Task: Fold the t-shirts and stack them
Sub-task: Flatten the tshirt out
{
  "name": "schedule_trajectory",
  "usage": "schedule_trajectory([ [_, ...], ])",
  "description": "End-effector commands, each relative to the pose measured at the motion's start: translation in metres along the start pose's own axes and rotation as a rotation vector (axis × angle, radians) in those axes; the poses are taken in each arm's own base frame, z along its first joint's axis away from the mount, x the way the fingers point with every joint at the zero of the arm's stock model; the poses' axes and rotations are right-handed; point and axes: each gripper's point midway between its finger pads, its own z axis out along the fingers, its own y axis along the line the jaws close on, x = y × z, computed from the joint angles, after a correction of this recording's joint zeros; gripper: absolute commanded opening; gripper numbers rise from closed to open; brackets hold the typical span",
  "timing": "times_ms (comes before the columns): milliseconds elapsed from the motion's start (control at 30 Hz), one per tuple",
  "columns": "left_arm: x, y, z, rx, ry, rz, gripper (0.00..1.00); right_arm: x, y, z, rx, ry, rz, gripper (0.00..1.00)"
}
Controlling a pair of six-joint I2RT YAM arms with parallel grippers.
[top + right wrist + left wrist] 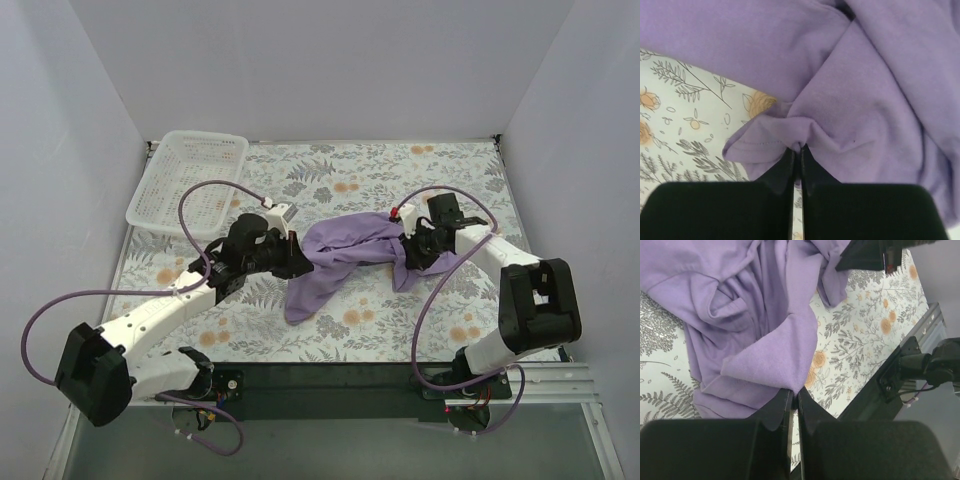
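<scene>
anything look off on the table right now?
The t-shirt is a twisted, crumpled bundle slung between the left gripper and right gripper, both pinched on its fabric, not flat. The basket sits angled at the far-left corner. No damage visible.

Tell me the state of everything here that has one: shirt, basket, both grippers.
Lavender t-shirt: unfolded, bunched, pinched at both ends.
White mesh basket: upright, empty, at the far left corner.
Left gripper: shut on the t-shirt.
Right gripper: shut on the t-shirt's hemmed edge.
</scene>
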Motion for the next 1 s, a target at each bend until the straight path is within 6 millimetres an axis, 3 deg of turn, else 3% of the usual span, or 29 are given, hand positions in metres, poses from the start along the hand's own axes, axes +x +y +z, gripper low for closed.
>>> schedule_trajectory([
  [0,0.006,-0.012,-0.015,0.051,-0.008,-0.002,0.00,-0.039,-0.023,-0.025,0.104,-0.078,-0.042,0.01],
  [67,0.011,-0.013,-0.020,0.058,0.003,-0.004,0.00,-0.052,-0.031,-0.047,0.147,-0.125,-0.064,0.01],
  [133,0.014,-0.018,-0.027,0.080,-0.001,-0.002,0.00,-0.077,-0.040,-0.080,0.205,-0.203,-0.106,0.01],
  [233,0.016,-0.028,-0.039,0.124,-0.007,-0.002,0.00,-0.093,-0.058,-0.127,0.302,-0.290,-0.123,0.01],
  [367,0.021,-0.050,-0.056,0.233,0.006,-0.008,0.00,-0.077,-0.083,-0.159,0.416,-0.298,-0.098,0.01],
  [500,0.035,-0.071,-0.073,0.345,0.059,-0.045,0.00,-0.038,-0.095,-0.150,0.442,-0.224,-0.047,0.01],
  [667,0.064,-0.076,-0.078,0.395,0.172,-0.164,0.00,0.010,-0.105,-0.132,0.427,-0.150,0.048,0.01],
  [800,0.103,-0.068,-0.069,0.370,0.297,-0.252,0.00,0.035,-0.101,-0.115,0.379,-0.115,0.094,0.01],
  [933,0.132,-0.072,-0.063,0.372,0.387,-0.290,0.01,0.051,-0.094,-0.105,0.353,-0.094,0.108,0.01],
  [967,0.138,-0.073,-0.061,0.369,0.411,-0.295,0.06,0.053,-0.093,-0.105,0.351,-0.091,0.108,0.01],
])
